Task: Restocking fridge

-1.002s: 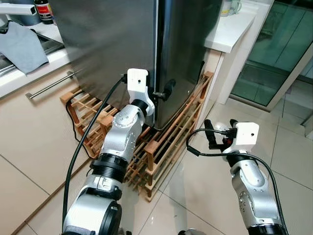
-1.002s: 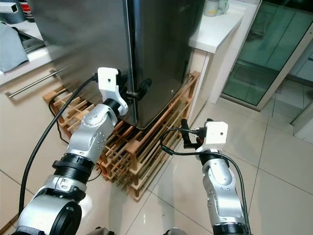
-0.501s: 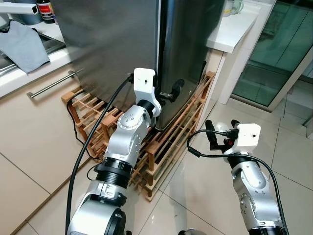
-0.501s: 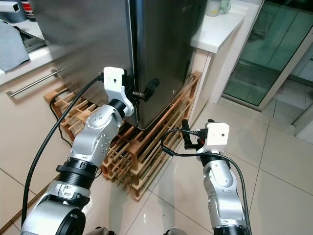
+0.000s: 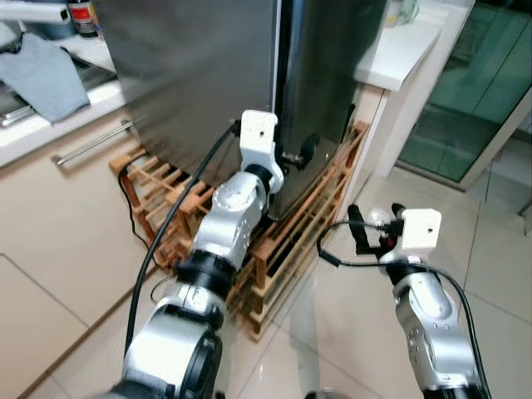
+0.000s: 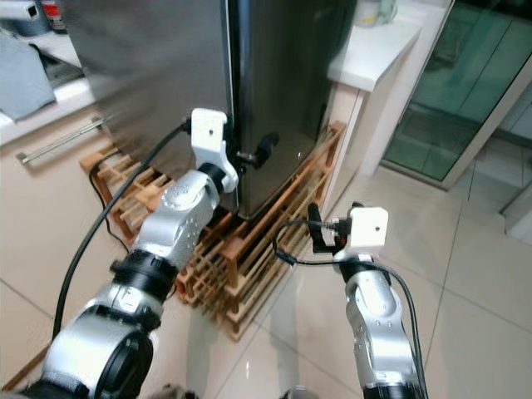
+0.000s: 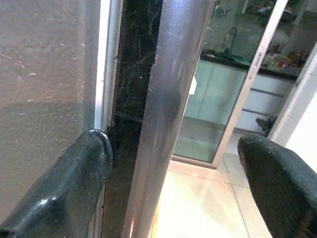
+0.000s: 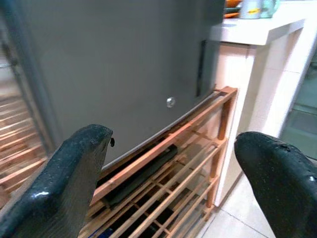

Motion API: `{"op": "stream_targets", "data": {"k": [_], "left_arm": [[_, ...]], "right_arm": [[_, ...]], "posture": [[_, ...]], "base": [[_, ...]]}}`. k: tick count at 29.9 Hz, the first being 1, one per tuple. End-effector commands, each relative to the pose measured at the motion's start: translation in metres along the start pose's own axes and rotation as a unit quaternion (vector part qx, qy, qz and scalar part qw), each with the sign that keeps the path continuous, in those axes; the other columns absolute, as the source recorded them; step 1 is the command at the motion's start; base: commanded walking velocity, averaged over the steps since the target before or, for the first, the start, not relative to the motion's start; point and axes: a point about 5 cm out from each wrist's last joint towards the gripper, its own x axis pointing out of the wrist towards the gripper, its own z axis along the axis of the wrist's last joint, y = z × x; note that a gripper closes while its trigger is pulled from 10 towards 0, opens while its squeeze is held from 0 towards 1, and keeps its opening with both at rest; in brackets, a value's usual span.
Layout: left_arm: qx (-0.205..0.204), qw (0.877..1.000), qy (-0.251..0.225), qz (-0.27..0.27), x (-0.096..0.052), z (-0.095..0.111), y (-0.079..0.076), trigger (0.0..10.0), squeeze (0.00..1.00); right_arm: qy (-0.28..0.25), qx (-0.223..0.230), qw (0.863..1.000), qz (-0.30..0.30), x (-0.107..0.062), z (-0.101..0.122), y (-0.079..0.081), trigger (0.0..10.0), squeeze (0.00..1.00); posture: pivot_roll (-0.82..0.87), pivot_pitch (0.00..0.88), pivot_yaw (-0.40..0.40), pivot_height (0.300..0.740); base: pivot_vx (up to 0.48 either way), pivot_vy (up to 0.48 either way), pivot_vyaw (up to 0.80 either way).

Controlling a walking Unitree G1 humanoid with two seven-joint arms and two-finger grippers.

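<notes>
The stainless steel fridge (image 5: 199, 75) stands closed on a wooden rack. My left gripper (image 5: 297, 155) reaches its lower front corner, at the door's vertical edge. In the left wrist view the gripper (image 7: 173, 191) is open, its fingers (image 7: 64, 193) wide apart on either side of the vertical steel edge (image 7: 168, 99) without clamping it. My right gripper (image 5: 374, 226) hangs low to the right of the fridge, above the floor, open and holding nothing. Its fingers (image 8: 74, 173) point at the fridge's side and the rack.
A slatted wooden rack (image 5: 291, 241) lies under and around the fridge. A white counter (image 5: 399, 50) stands at its right, glass doors (image 5: 474, 91) beyond. At the left are a cabinet with a bar handle (image 5: 91, 141) and a grey cloth (image 5: 46, 75). Tiled floor (image 5: 490, 266) is on the right.
My left arm has moved to the right, bringing its gripper closer against the fridge's door edge. The head view has shifted slightly and blurred. The right arm has stayed put.
</notes>
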Motion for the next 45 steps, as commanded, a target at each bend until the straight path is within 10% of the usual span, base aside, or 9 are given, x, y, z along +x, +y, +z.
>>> {"op": "stream_targets", "data": {"k": [1,11,13,20,24,29,32,34,45], "left_arm": [[-0.003,0.997,0.011,-0.082,0.01,0.0,-0.032,10.0,0.0],[-0.1,0.922,-0.061,-0.369,0.008,0.039,-0.132,10.0,0.0],[-0.159,0.872,-0.101,-0.452,-0.006,0.061,-0.15,10.0,0.0],[-0.227,0.805,-0.15,-0.528,-0.035,0.093,-0.131,10.0,0.0],[-0.232,0.815,-0.158,-0.506,-0.04,0.094,-0.117,10.0,0.0],[-0.196,0.897,-0.129,-0.374,-0.059,0.064,-0.042,10.0,0.0],[-0.174,0.917,-0.11,-0.341,-0.066,0.051,-0.022,10.0,0.0],[-0.128,0.96,-0.064,-0.243,-0.097,0.028,0.038,10.0,0.0],[-0.068,0.997,-0.045,-0.014,-0.133,0.019,0.105,10.0,0.0]], "right_arm": [[0.012,-0.004,1.0,0.015,-0.003,-0.002,0.002,10.0,0.0],[0.041,-0.02,0.995,0.089,-0.013,-0.008,0.021,10.0,0.0],[0.042,-0.02,0.995,0.088,-0.015,-0.009,0.02,10.0,0.0],[0.054,-0.015,0.994,0.091,-0.017,-0.013,0.021,10.0,0.0],[0.056,-0.016,0.994,0.097,-0.015,-0.013,0.022,10.0,0.0],[0.049,-0.016,0.995,0.079,-0.007,-0.011,0.018,10.0,0.0],[0.049,-0.012,0.996,0.072,-0.005,-0.011,0.016,10.0,0.0],[0.046,-0.005,0.997,0.055,0.004,-0.009,0.01,10.0,0.0],[0.039,-0.003,0.999,0.037,0.038,-0.002,0.011,10.0,0.0]], "posture": [[-0.17,0.0,0.01,0.736],[-0.19,0.0,0.019,0.736],[-0.21,0.0,0.028,0.736],[-0.18,0.0,0.012,0.736],[-0.17,0.0,0.01,0.736],[-0.13,0.0,0.012,0.736],[-0.12,0.0,0.008,0.736],[-0.07,0.0,-0.008,0.736],[-0.01,0.0,-0.04,0.74]], "base": [[0.0,0.0,0.0],[0.0,0.0,0.0],[0.0,0.0,0.0],[0.0,0.0,0.0],[0.0,0.0,0.0],[0.0,0.0,0.0],[0.0,0.0,0.0],[0.0,0.0,0.0],[0.0,0.0,0.25]]}}
